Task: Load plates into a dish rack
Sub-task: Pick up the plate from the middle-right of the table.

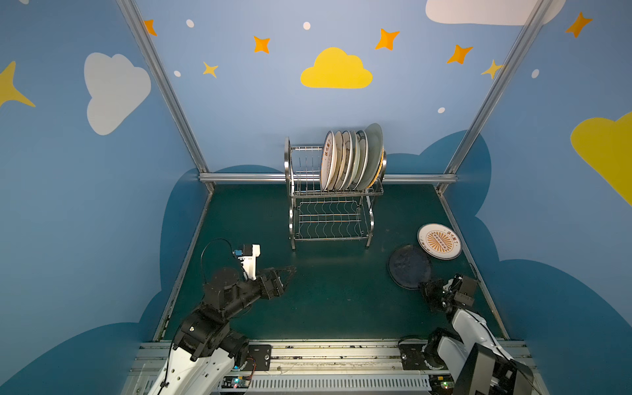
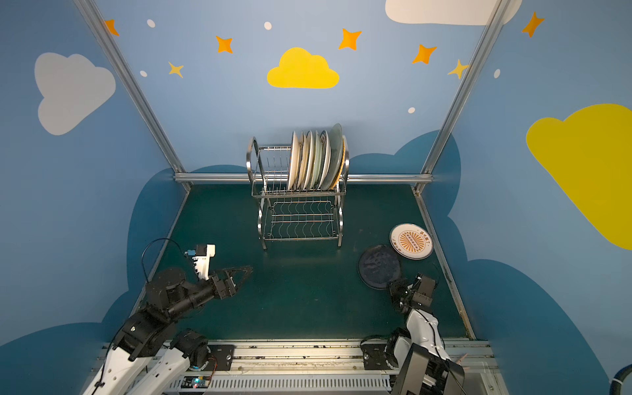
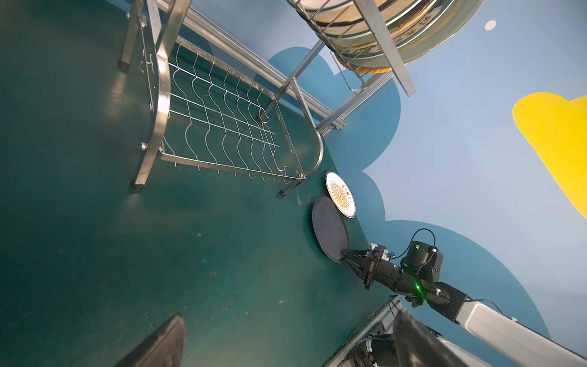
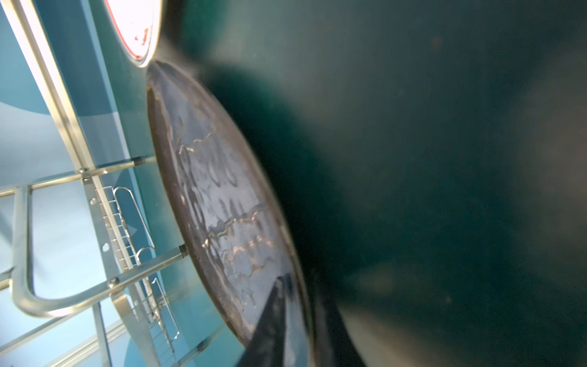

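A dark navy plate (image 1: 409, 266) (image 2: 379, 266) (image 3: 329, 227) (image 4: 222, 197) lies on the green table at the right. My right gripper (image 1: 424, 285) (image 2: 393, 284) (image 3: 344, 253) (image 4: 298, 292) is closing on its near rim, one finger over it and one under. Just behind it lies a white orange-sunburst plate (image 1: 439, 241) (image 2: 411, 241) (image 3: 340, 194) (image 4: 136, 25). The dish rack (image 1: 290, 191) (image 2: 253, 160) (image 3: 162, 95) stands at the back with several plates (image 1: 349, 160) (image 2: 314, 160) upright in the right part of its upper tier. My left gripper (image 1: 291, 271) (image 2: 249, 270) (image 3: 289, 317) hovers open and empty at the left.
The rack's lower wavy-wire tier (image 1: 330, 220) holds nothing, and upright slots at the upper tier's left (image 1: 306, 164) stand free. Metal rails (image 1: 470, 260) border the table close to the right of both lying plates. Blue walls enclose the back and sides.
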Robot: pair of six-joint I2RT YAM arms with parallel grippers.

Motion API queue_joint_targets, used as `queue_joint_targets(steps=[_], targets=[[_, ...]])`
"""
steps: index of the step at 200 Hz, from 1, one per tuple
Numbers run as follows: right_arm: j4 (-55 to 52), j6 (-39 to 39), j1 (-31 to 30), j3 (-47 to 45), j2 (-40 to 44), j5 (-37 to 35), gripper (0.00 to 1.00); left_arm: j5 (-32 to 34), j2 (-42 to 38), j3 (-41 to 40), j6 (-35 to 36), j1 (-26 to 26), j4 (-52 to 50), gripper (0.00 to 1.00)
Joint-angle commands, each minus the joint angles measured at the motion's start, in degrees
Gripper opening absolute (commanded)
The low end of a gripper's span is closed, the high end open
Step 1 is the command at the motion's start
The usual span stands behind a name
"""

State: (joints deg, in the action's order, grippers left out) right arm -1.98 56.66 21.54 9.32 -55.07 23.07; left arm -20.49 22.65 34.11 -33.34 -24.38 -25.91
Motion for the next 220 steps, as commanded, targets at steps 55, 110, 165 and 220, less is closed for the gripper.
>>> queue_joint_targets(steps=[55,110,165,220], targets=[[4.26,-1.35,-0.62,2.23,-19.01,3.73,0.0,0.18,-0.95,-0.36,0.19,0.3,1.0,1.0],[-1.47,-4.55,-1.32,3.65,-11.95,2.33,0.0,0.55,-0.41,-0.61,-0.36,0.39,1.59,1.0],[-4.42,-7.7,-1.88,2.58,0.7,5.18,0.0,-1.87,0.73,-4.71,-4.3,0.29,9.47,1.0],[1.75,-7.73,-2.34,0.79,3.76,10.69,0.0,1.53,-0.73,-8.85,-5.28,-2.86,16.39,1.0]])
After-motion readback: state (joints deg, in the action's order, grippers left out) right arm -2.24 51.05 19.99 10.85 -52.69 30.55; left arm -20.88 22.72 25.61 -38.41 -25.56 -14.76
